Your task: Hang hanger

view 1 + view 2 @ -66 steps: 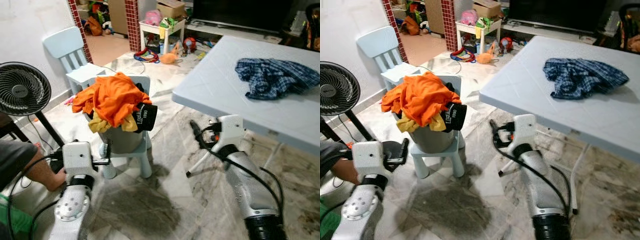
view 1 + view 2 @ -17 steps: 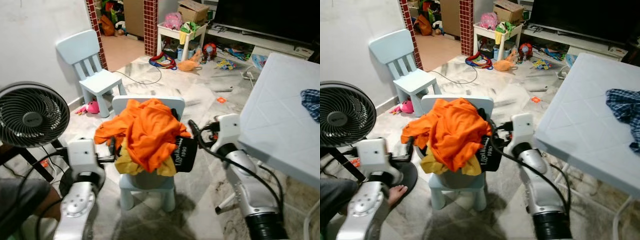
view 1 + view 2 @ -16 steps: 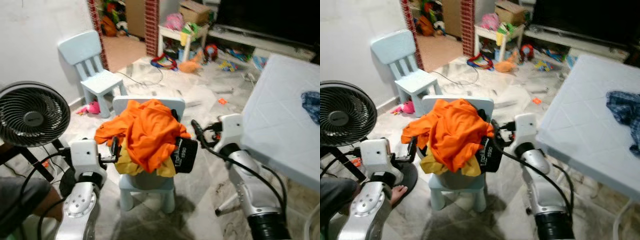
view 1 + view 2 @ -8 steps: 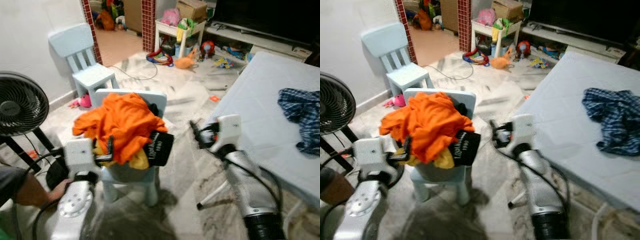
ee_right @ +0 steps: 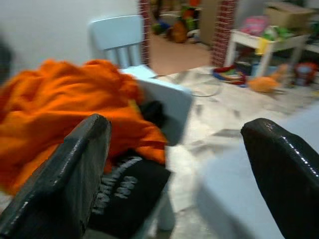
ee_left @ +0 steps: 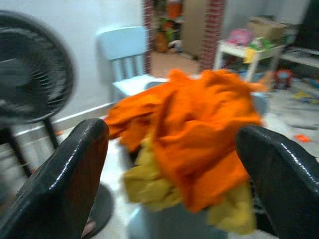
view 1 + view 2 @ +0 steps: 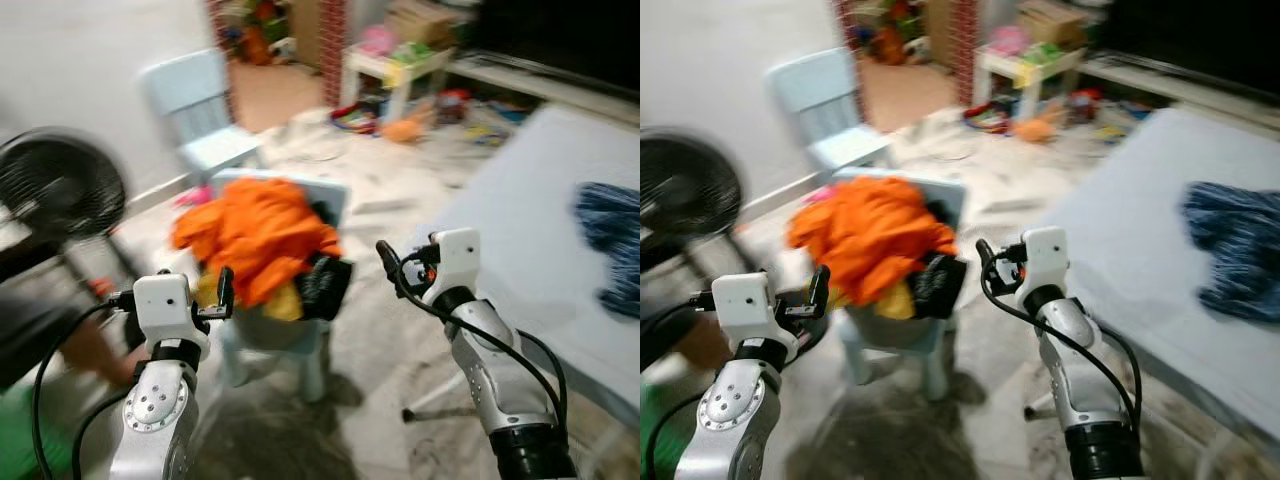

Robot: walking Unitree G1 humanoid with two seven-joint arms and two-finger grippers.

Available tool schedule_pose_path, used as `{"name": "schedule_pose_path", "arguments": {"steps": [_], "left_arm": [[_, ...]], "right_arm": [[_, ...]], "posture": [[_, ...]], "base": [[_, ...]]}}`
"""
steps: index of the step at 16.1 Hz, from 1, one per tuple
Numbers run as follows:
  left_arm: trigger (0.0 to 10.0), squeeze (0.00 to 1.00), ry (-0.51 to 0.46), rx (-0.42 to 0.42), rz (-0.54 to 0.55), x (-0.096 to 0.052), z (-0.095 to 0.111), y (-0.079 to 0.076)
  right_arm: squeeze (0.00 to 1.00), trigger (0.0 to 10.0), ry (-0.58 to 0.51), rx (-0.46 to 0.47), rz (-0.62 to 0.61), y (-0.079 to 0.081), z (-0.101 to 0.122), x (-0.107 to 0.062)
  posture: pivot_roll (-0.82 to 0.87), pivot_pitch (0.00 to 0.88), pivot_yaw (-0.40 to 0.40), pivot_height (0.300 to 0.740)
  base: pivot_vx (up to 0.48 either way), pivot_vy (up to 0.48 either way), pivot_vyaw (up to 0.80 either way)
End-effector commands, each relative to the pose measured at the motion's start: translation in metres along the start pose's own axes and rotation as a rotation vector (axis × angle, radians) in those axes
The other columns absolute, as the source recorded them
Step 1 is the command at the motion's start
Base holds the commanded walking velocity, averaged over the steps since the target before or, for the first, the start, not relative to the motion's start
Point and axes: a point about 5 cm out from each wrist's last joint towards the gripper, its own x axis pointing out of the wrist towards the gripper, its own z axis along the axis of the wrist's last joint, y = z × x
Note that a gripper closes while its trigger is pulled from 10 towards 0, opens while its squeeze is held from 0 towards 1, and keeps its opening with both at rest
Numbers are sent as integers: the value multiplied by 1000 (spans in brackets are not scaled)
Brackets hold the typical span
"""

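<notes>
A heap of orange clothes [image 7: 255, 235] with a black garment [image 7: 325, 285] fills a grey basket [image 7: 265, 330] on a small pale blue chair [image 7: 300, 195] just ahead of me. My left gripper [image 7: 225, 290] is raised at the heap's left side, open and holding nothing; in the left wrist view its fingers [image 6: 65, 184] frame the orange cloth [image 6: 199, 129]. My right gripper [image 7: 388, 265] is held up to the right of the black garment, also open and holding nothing. A blue plaid shirt [image 7: 610, 220] lies on the white table [image 7: 500, 210].
A black standing fan [image 7: 60, 185] is at the left, and a person's leg [image 7: 85, 350] reaches in low beside it. A second pale blue chair [image 7: 200, 110] stands by the wall. Toys and a low white table [image 7: 400, 60] clutter the back. The picture is blurred.
The whole picture has shifted and blurred, so the camera has moved. Both arms are held up as before, and their grippers are open and holding nothing.
</notes>
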Motion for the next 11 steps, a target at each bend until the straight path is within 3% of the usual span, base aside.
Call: {"name": "schedule_pose_path", "arguments": {"steps": [1, 7, 11], "left_arm": [[10000, 0, -16, 12, -13, 1, 3, 0], [10000, 0, -21, 13, -27, 2, 3, -1], [10000, 0, -24, 15, -32, 2, 3, -2]], "right_arm": [[0, 10000, -18, -3, -1, -1, 6, 1], [0, 10000, -22, -2, -3, -1, 7, 2], [0, 10000, -23, -2, -1, -1, 7, 3]], "posture": [[-41, 44, -14, 740], [-43, 41, -14, 740], [-44, 40, -16, 740]], "base": [[0, 0, 0], [0, 0, 0], [254, 0, 0]]}}
